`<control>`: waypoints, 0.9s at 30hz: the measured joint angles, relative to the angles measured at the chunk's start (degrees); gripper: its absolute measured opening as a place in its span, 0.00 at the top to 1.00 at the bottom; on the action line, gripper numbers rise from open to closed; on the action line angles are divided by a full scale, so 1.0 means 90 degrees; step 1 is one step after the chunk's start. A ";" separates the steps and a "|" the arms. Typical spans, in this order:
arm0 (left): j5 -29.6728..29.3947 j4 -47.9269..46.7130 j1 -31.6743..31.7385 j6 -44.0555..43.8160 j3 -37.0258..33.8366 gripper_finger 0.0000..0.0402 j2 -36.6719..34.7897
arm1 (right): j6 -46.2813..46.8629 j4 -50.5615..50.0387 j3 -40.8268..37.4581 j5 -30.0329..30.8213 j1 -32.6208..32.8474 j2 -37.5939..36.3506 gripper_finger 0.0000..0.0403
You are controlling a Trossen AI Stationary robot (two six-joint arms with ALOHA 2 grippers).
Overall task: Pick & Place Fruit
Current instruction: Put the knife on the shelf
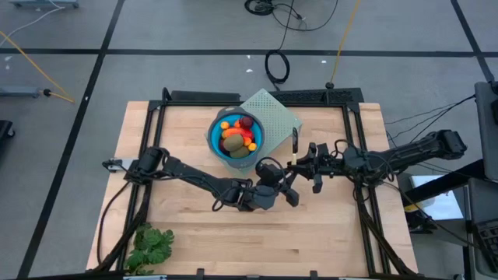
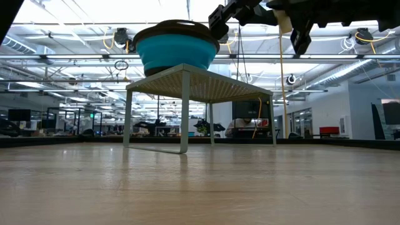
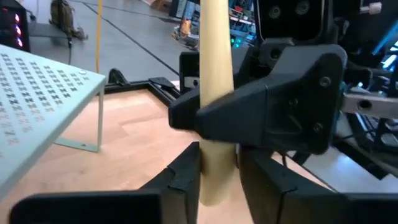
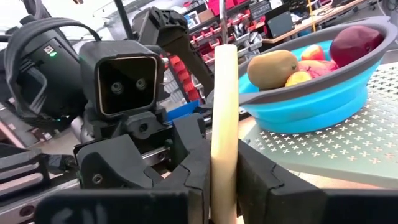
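Fruit (image 1: 236, 137) sits piled in the blue bowl (image 1: 216, 144) on the pale green perforated stand (image 1: 276, 111), not in either grip. Between my fingers instead is the cream stick (image 3: 214, 93): the left gripper (image 3: 217, 177) clamps its lower end, and the right gripper (image 4: 222, 180) is closed on it too, the stick standing upright. Both grippers meet face to face over the wooden table (image 1: 327, 233), just beside the stand. I judge the left arm slightly nearer the bowl, which lies toward the table's far edge. A leafy bunch (image 1: 150, 247) lies well apart.
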 joint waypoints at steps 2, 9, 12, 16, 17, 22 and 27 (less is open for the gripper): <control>0.0016 -0.0007 -0.0026 -0.0122 0.0000 0.71 0.0000 | 0.0038 -0.0112 0.0000 0.0003 0.0000 -0.0074 0.90; 0.0061 -0.0006 -0.0150 -0.0320 0.0000 0.55 0.0000 | 0.0147 -0.0376 0.0000 -0.0073 -0.0007 -0.0312 0.90; 0.0021 0.0000 -0.0216 -0.0370 0.0000 0.51 0.0000 | 0.0334 -0.0723 0.0000 -0.0106 -0.0010 -0.0530 0.90; -0.0006 -0.0002 -0.0275 -0.0657 0.0000 0.51 0.0000 | 0.0597 -0.1251 0.0000 -0.0438 -0.0083 -0.0848 0.90; -0.0010 0.0000 -0.0285 -0.0688 0.0000 0.52 0.0000 | 0.0703 -0.1356 0.0000 -0.0565 -0.0125 -0.0923 0.90; -0.0040 0.0046 -0.0328 -0.0786 0.0000 0.55 0.0000 | 0.1148 -0.1829 0.0000 -0.1466 -0.0526 -0.1140 0.90; 0.0126 0.0390 -0.0451 -0.0573 0.0000 0.58 0.0000 | 0.1641 -0.2119 0.0000 -0.2849 -0.1178 -0.1166 0.90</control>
